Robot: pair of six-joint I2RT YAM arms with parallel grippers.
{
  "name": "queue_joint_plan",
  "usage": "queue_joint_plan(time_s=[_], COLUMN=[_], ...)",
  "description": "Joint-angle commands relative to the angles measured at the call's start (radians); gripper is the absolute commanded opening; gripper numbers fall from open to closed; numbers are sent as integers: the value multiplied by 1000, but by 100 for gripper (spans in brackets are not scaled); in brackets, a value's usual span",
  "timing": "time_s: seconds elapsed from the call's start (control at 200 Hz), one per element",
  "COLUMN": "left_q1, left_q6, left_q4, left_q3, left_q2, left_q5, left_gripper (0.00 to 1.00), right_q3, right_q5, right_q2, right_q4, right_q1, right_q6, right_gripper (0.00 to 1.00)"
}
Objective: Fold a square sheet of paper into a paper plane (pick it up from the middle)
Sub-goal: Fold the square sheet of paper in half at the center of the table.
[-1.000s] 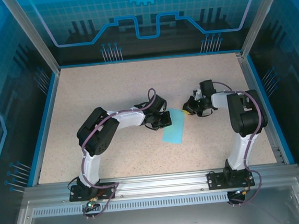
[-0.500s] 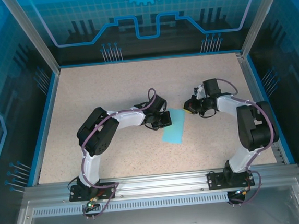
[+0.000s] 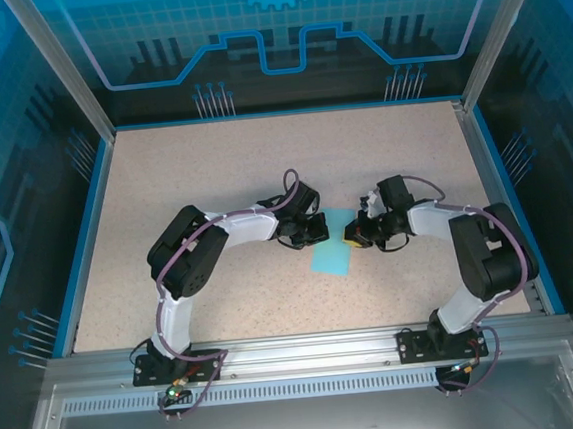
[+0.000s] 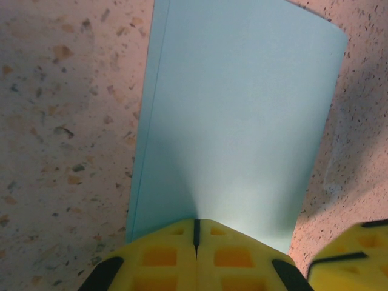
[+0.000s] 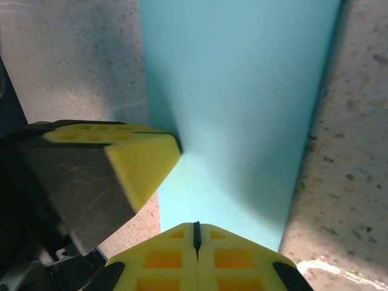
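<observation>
While both arms reach inward over the speckled table (image 3: pixel 212 171), the square sheet of paper (image 3: pixel 330 253) lies near the table's middle as a narrow turquoise strip, slanting from upper right to lower left in the overhead view. The left gripper (image 3: pixel 315 230) sits at the strip's upper left edge and the right gripper (image 3: pixel 355 235) at its upper right, the 2 close together with the paper's top end between them. From the left wrist, the left gripper (image 4: pixel 196 229) has its yellow jaws closed tight, tips meeting at the near edge of the paper (image 4: pixel 242 109), whose left side shows 2 layers; the right gripper's yellow fingertip (image 4: pixel 354 251) shows at lower right. From the right wrist, the right gripper (image 5: pixel 196 230) is likewise closed at the edge of the paper (image 5: pixel 242 91), with the left gripper's fingertip (image 5: pixel 142 163) at the sheet's left side. Whether either claw pinches the sheet or merely presses on it cannot be told.
</observation>
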Motion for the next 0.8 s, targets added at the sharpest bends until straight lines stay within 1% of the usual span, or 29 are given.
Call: queue_joint_plan(time_s=[0.0, 0.105, 0.325, 0.445, 0.53, 0.595, 0.73, 0.795], left_q1=[-23, -23, -24, -25, -24, -23, -25, -24], left_q6=[16, 16, 15, 15, 13, 14, 21, 21], left_q4=[-128, -128, -133, -130, -125, -125, -132, -132], left_q3=[-21, -22, -17, -16, -15, -15, -16, -17], left_q2=[65, 71, 76, 82, 85, 90, 86, 86], left_q5=[-27, -28, -26, -25, -22, -18, -20, -18], left_gripper=[0, 0, 0, 0, 0, 0, 0, 0], right_q3=[-27, -47, -80, -105, -123, -152, -207, -216], right_q5=[-5, 13, 8, -7, 28, 32, -22, -23], right_q2=[-65, -93, -84, -79, -76, -70, -33, -15], right_q4=[13, 13, 60, 76, 44, 66, 138, 133], right_q1=[28, 55, 103, 107, 107, 106, 106, 103], right_q6=[27, 38, 70, 68, 48, 47, 39, 27], right_gripper=[0, 0, 0, 0, 0, 0, 0, 0])
